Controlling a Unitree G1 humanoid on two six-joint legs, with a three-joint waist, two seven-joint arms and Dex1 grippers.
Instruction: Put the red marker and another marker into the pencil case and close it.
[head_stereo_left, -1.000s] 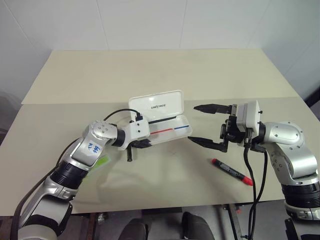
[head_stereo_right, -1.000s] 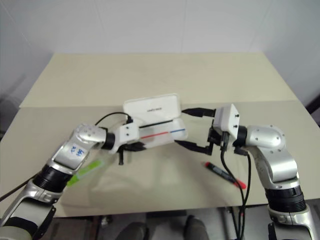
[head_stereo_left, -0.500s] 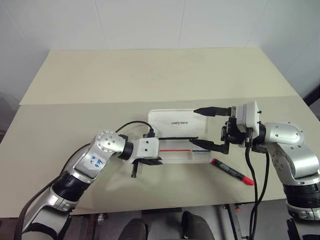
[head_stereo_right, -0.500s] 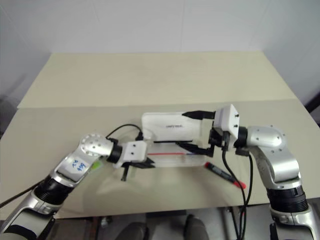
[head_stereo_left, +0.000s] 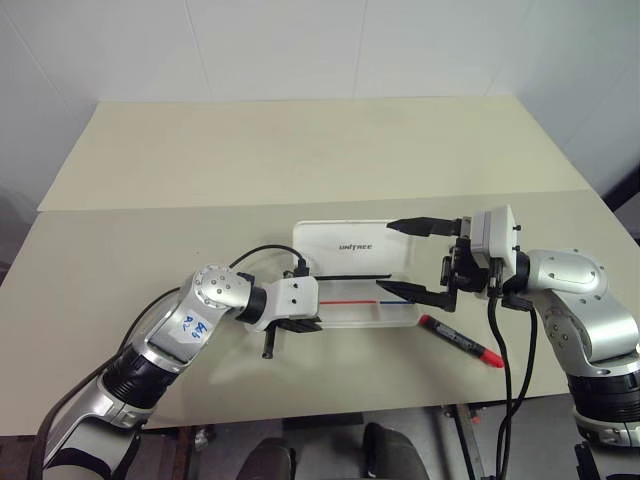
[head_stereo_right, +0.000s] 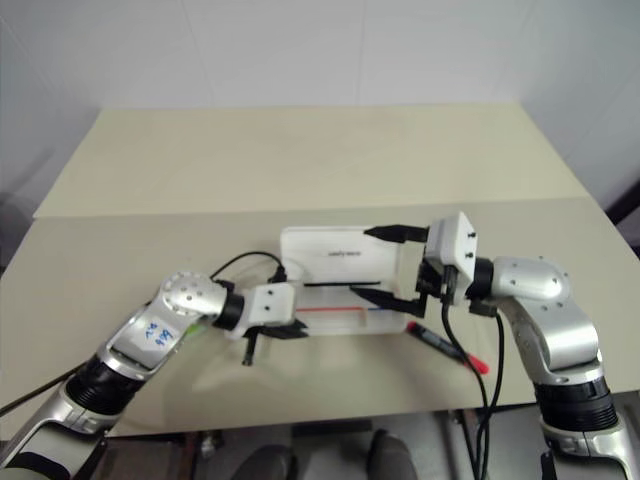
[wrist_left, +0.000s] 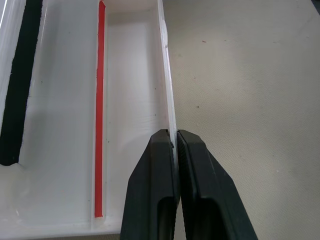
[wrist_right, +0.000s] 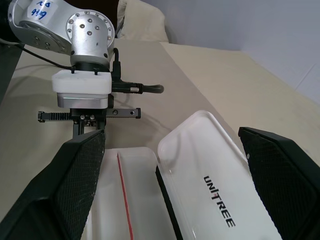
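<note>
One case end behind right claw

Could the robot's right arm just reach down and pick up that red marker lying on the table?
Probably yes. The red marker lies bare on the table, just below the open right gripper, whose fingers straddle the pencil case. Nothing covers it, though the gripper would have to swing away from the case first.

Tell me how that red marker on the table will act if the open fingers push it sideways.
The red marker looks slim and round-barrelled, lying flat on the smooth table, so it would probably roll rather than slide. It seems stiff and light, so a nudge could send it off. Gripping across the barrel seems safer.
</note>
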